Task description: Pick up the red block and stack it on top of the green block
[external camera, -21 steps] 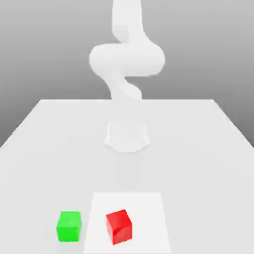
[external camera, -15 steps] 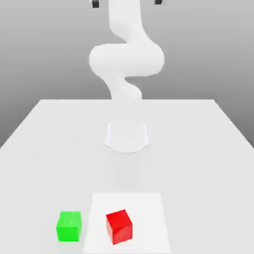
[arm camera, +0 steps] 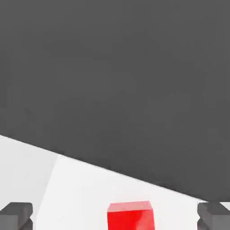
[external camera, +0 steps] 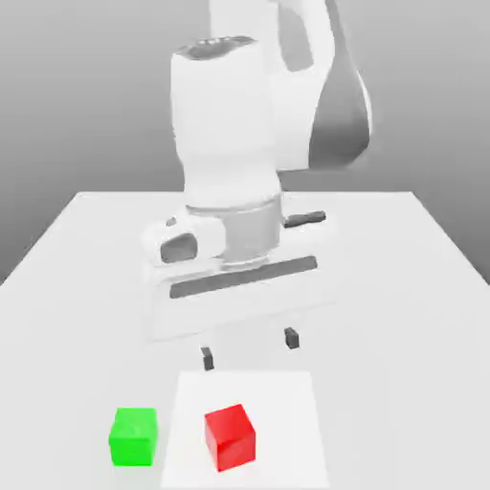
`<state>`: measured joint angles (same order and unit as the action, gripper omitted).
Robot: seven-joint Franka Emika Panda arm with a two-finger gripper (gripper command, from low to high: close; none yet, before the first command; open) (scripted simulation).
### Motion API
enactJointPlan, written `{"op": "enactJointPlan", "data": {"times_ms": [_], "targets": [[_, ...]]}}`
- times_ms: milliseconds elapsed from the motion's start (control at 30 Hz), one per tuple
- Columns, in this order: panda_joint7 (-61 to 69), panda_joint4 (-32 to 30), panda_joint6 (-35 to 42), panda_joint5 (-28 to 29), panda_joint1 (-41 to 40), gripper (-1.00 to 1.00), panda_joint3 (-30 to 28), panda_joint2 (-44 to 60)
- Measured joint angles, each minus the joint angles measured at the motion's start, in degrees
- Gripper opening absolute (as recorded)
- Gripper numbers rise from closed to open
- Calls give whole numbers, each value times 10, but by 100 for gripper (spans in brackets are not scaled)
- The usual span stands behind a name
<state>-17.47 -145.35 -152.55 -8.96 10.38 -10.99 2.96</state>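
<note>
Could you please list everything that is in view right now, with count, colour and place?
red block: one, red, on the white patch
green block: one, green, beside the patch, toward the exterior view's left
white patch: one, white, on the table, under the red block
table: one, pale grey, beneath everything
arm: one, white with grey parts, over the table
gripper: one, white with two dark fingertips, open, above the blocks

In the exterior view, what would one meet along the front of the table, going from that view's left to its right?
The green block → the red block, which sits on the white square; the square reaches out on both sides of the red block, so it takes no place of its own.
</note>
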Motion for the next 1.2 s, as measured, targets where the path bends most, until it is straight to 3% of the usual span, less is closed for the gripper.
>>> {"op": "enactJointPlan", "data": {"times_ms": [100, 267, 300, 533, 733, 1000, 1167, 1200], "targets": [[1, -15, -32, 32, 0, 0, -8, 53], [32, -5, -107, -1, -23, 0, 22, 147], [38, -2, -120, -8, -29, -100, 30, 163], [37, -2, -121, -8, -30, -100, 31, 164], [5, -18, -38, 44, -13, -100, -1, 65], [222, -5, 21, 60, -111, -100, -54, 19], [283, 1, -50, 8, -134, -100, -28, 99], [289, 2, -61, 0, -137, 100, -23, 111]]}}
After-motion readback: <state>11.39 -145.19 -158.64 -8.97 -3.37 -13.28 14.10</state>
